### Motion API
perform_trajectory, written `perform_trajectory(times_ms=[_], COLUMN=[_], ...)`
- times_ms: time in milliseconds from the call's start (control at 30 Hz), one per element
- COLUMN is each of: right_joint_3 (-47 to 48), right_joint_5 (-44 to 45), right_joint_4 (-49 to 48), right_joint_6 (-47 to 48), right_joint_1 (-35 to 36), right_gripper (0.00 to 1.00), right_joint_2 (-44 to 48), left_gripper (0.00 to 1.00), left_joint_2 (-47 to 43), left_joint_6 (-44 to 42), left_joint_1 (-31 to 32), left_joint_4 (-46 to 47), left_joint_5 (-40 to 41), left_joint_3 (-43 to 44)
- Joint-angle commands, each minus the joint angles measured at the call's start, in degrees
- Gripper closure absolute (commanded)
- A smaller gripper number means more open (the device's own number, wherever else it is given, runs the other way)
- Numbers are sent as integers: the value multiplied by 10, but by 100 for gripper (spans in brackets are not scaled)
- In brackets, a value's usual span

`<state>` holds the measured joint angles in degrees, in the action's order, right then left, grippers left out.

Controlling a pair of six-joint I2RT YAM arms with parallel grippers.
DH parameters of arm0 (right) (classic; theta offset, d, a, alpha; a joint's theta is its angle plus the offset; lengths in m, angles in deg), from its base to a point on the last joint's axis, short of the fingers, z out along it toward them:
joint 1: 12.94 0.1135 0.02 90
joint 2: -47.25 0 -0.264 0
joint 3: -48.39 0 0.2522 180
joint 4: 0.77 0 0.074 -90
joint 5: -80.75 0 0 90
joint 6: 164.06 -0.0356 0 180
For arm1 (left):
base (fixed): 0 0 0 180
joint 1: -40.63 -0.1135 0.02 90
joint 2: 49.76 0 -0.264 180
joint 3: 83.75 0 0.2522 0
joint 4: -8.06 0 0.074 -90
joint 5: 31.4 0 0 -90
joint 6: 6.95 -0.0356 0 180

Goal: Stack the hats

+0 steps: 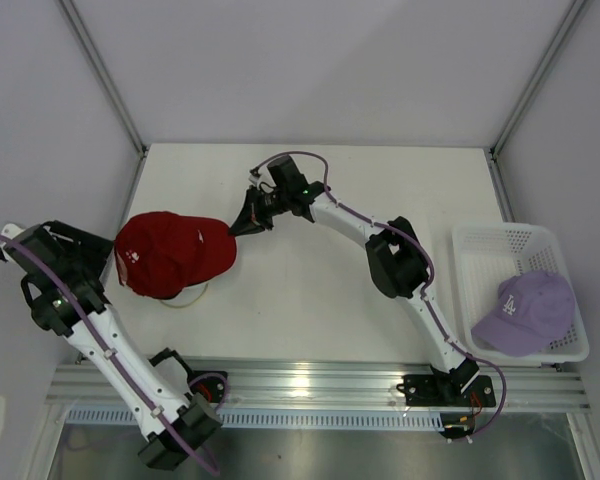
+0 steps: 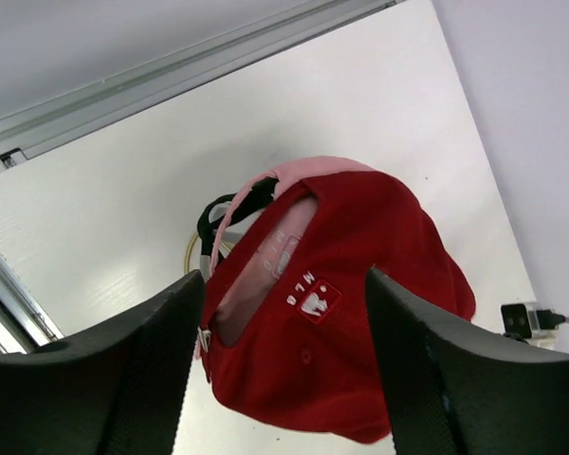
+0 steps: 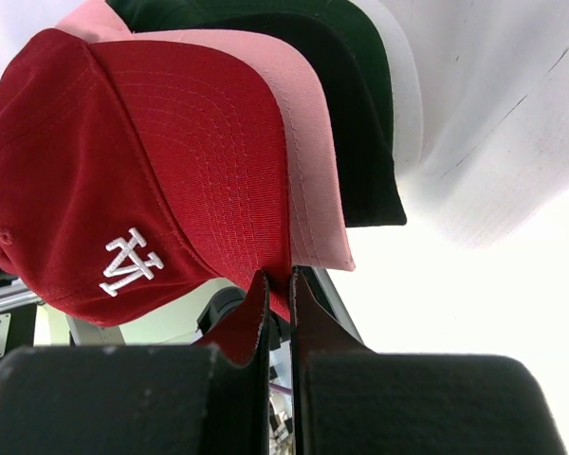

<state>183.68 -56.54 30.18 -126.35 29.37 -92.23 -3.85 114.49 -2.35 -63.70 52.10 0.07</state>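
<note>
A stack of hats stands at the table's left, with the red hat (image 1: 170, 252) on top. In the right wrist view the red hat (image 3: 123, 171) lies over a pink brim (image 3: 308, 161) and a dark brim (image 3: 356, 114). My right gripper (image 1: 242, 222) is shut on the edge of the red hat's brim (image 3: 278, 280). My left gripper (image 2: 284, 280) hangs open behind the red hat (image 2: 351, 332), apart from it; a pink hat (image 2: 313, 171) shows beneath. A lavender hat (image 1: 525, 310) lies in the basket.
The white mesh basket (image 1: 510, 240) stands at the table's right edge. A gold wire stand (image 1: 185, 298) shows under the stack, and its loop (image 2: 192, 251) shows in the left wrist view. White walls close in the table on three sides.
</note>
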Motion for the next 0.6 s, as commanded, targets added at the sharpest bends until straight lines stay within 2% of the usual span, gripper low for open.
perform_trajectory(times_ms=[0,233,467,567], right_joint_3=[12,29,15,10], right_joint_5=[48,62,83,86], right_joint_4=[33,70,78,73], right_joint_6=[-11,10,11,9], right_joint_1=[-10,-16,-22,-21], right_gripper=[100,100,100,100], right_joint_2=[-15,-19,-5,-2], left_gripper=[30,29,39,41], left_joint_2=[36,14,61,66], left_joint_6=[3,3,6,8], left_joint_1=[-34,-37,-40,-39], left_joint_4=[-3,30,83,84], left_joint_5=[-39,-11,-40,-3], left_joint_3=[-17,-131,-173,-174])
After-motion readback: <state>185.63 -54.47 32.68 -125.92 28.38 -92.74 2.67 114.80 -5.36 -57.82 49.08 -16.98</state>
